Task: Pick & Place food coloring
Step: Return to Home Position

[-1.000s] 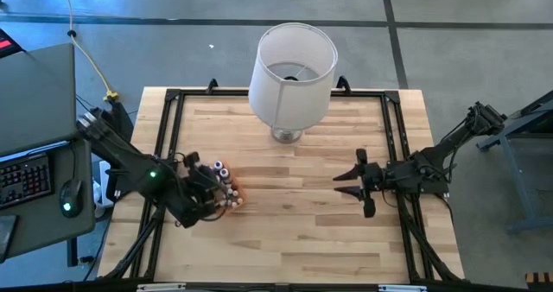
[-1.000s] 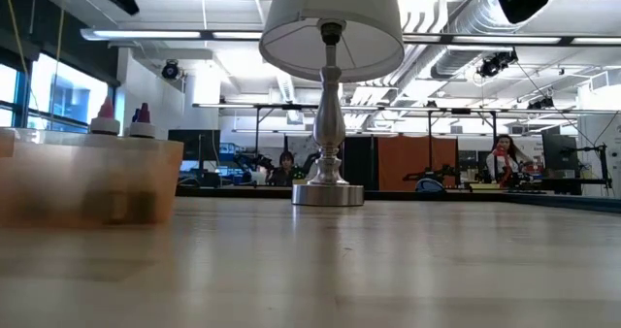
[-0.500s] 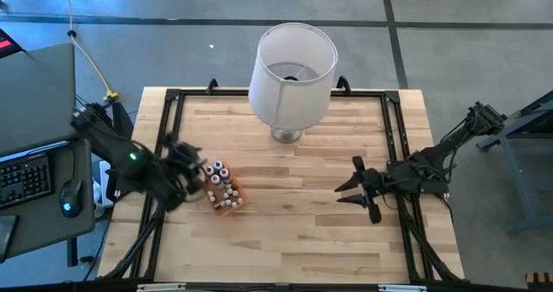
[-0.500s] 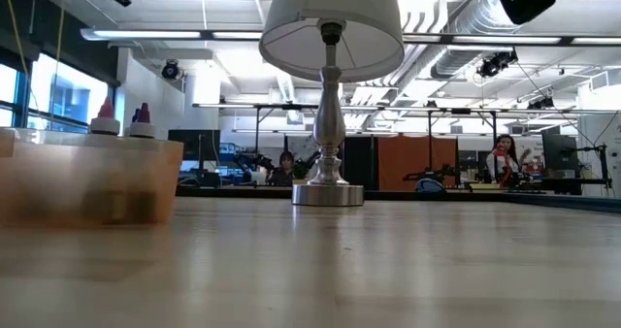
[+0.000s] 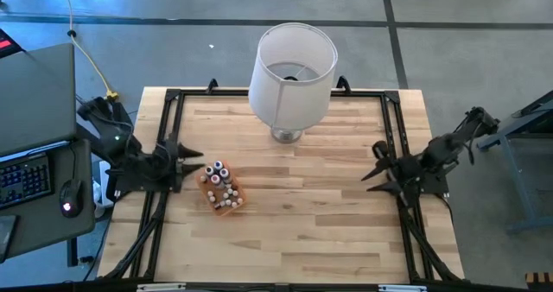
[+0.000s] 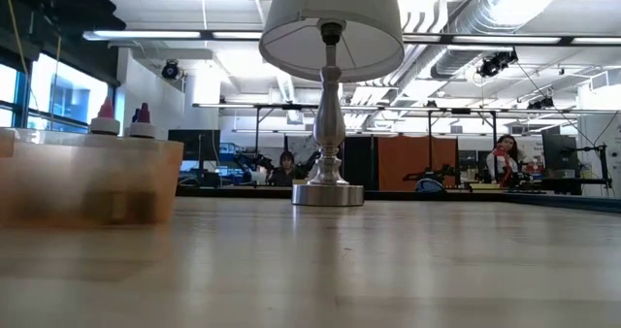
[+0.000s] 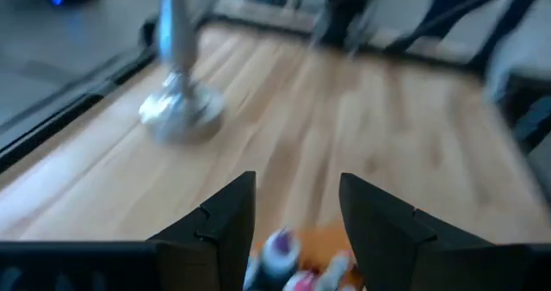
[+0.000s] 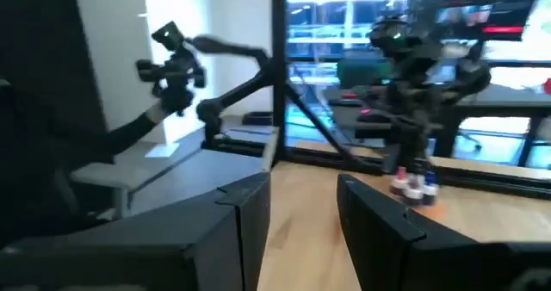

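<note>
While both my arms sit at opposite sides of the pale wooden table (image 5: 302,236), my left gripper (image 5: 192,158) hangs spread open and empty just beside the flat orange plastic tray (image 5: 232,206). Inside that tray the tiny whitish food coloring bottles (image 5: 218,180) stand clustered. Beyond the tray rises the white-shaded silver lamp (image 5: 292,66). Well apart from the tray, my right gripper (image 5: 370,164) is splayed open too.

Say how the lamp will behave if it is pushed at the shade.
Likely to tip: the lamp carries a wide shade high on a thin stem over a small base. The base looks like metal, so it is probably heavy enough to resist a light nudge. The thin-walled shade may dent.
</note>
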Robot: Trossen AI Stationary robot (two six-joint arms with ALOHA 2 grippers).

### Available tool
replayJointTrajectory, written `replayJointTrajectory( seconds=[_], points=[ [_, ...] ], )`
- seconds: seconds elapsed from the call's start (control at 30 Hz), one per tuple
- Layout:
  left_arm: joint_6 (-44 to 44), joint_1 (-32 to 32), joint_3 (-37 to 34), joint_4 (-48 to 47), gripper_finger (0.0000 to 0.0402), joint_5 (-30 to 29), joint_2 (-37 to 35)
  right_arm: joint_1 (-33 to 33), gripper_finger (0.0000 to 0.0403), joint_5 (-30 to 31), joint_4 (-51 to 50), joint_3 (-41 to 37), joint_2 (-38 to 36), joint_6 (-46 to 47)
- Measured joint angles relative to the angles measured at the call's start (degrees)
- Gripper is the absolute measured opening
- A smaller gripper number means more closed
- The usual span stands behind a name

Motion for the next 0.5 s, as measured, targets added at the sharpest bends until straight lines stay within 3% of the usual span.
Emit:
replayJointTrajectory(
  seconds=[0.1,0.2,0.37,0.5],
  points=[
    [13.2,0.7,-10.4,18.1,0.0166,0.7,-8.1,0.0,0.0129,5.1,-2.1,-2.7,-6.7,0.5],
    [23.1,3.3,-17.8,28.8,0.0166,6.7,-14.5,0.0,0.0129,8.0,-5.3,-5.0,-13.8,1.8],
    [28.7,9.8,-23.0,30.0,0.0166,13.6,-24.3,0.0,0.0129,5.8,-8.3,-7.2,-23.7,-0.8],
    [30.9,15.0,-24.1,29.4,0.0166,17.1,-23.5,0.0,0.0129,5.6,-9.0,-7.6,-22.8,-2.6]
  ],
)
